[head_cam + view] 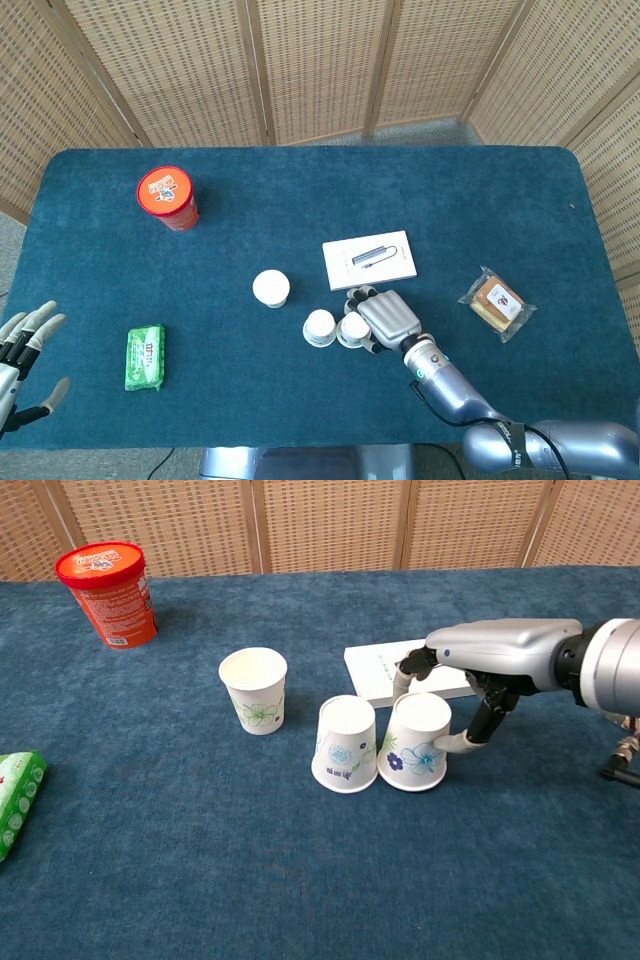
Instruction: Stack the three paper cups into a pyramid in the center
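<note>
Three white paper cups with flower prints stand on the blue table. One cup stands apart at the left. Two upside-down cups touch side by side in the middle: the left one and the right one. My right hand reaches over the right cup and grips it between thumb and fingers. My left hand hovers at the table's near left edge with its fingers spread, holding nothing.
A red tub stands at the far left. A white box lies just behind the cups. A green packet lies near left, a wrapped snack at the right.
</note>
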You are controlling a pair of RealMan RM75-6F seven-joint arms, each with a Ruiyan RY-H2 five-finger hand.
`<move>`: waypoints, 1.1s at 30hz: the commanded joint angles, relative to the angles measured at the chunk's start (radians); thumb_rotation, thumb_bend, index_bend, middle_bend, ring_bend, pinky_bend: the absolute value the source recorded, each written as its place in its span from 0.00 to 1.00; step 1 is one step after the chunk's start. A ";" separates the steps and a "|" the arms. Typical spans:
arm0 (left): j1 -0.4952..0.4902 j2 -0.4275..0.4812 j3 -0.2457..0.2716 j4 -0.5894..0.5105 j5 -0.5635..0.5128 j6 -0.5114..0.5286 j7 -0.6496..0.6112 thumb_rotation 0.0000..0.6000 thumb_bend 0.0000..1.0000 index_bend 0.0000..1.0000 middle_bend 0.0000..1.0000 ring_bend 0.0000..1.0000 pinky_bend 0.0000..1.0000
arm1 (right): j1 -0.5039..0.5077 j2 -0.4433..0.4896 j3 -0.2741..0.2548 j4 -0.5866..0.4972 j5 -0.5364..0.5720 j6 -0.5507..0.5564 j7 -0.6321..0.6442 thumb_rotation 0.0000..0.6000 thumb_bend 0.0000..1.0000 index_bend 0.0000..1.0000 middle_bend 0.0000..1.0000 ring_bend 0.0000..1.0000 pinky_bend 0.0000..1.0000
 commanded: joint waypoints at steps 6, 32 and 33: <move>0.000 -0.003 -0.002 0.006 -0.003 -0.003 -0.006 1.00 0.45 0.00 0.00 0.00 0.01 | 0.021 -0.012 -0.003 0.006 0.018 0.005 -0.008 1.00 0.40 0.40 0.21 0.17 0.71; 0.004 -0.004 0.000 0.015 0.010 -0.002 -0.011 1.00 0.45 0.00 0.00 0.00 0.01 | 0.044 0.001 -0.034 -0.015 0.039 0.040 -0.013 1.00 0.39 0.18 0.15 0.06 0.43; 0.003 -0.004 -0.001 0.014 0.010 -0.003 -0.010 1.00 0.45 0.00 0.00 0.00 0.00 | 0.044 0.002 -0.035 -0.016 0.039 0.041 -0.014 1.00 0.38 0.18 0.14 0.06 0.42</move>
